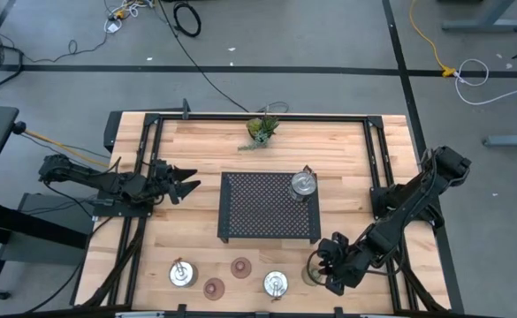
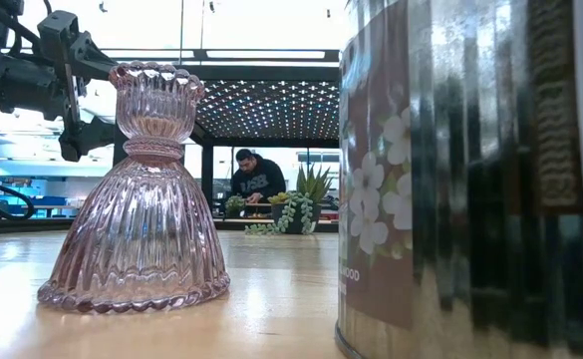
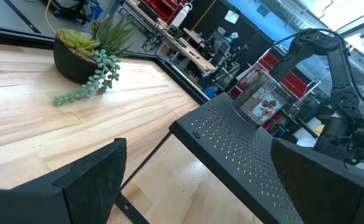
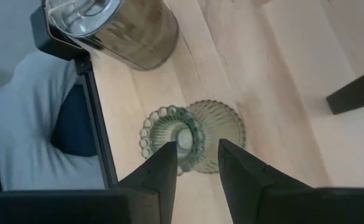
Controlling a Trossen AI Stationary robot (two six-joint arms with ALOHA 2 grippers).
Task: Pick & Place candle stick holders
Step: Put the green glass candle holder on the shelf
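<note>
Right gripper point(image 4: 194, 163) fingers hover over the half-hidden green holder point(image 4: 216, 134); left gripper point(image 3: 194, 180) fingers spread.

Three candle stick holders: two brownish-red point(image 1: 240, 266), point(image 1: 214, 287) along the bottom, one green glass point(image 4: 191, 137) lower right.

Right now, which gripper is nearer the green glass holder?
Right. The right gripper is directly over the green glass holder, fingers not yet around its top; the left gripper waits open across the table.

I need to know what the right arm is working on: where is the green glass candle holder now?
High view: the green glass candle holder stands at the table's front right, below the right pincer fingers, beside a silver jar.
</note>
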